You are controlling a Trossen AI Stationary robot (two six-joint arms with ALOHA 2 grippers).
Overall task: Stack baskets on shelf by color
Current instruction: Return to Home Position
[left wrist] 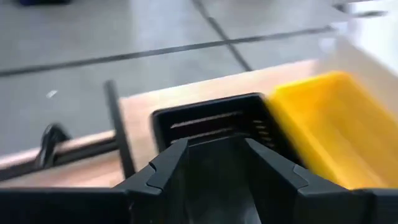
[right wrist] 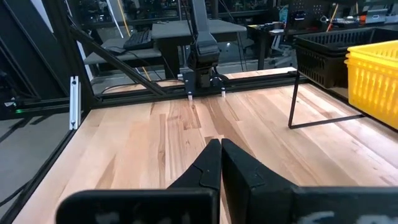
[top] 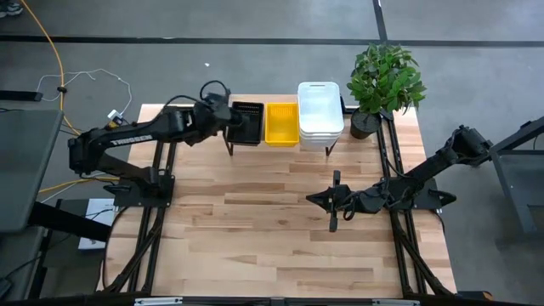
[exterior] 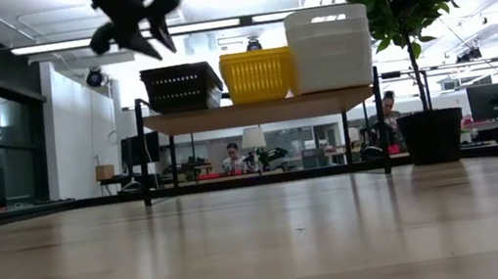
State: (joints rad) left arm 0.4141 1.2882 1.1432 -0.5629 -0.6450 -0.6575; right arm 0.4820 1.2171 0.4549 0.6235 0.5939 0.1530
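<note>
The black slotted basket, the yellow baskets and the white stack stand side by side with their bottoms on the shelf. My left gripper is open. It hovers just above the black basket's left end without touching it. My right gripper is shut and empty, well above the table's right middle.
A potted plant stands at the far right corner beside the white stack. The wooden table spreads bare in front of the shelf. The shelf's thin black legs stand on the table. People sit in the room beyond.
</note>
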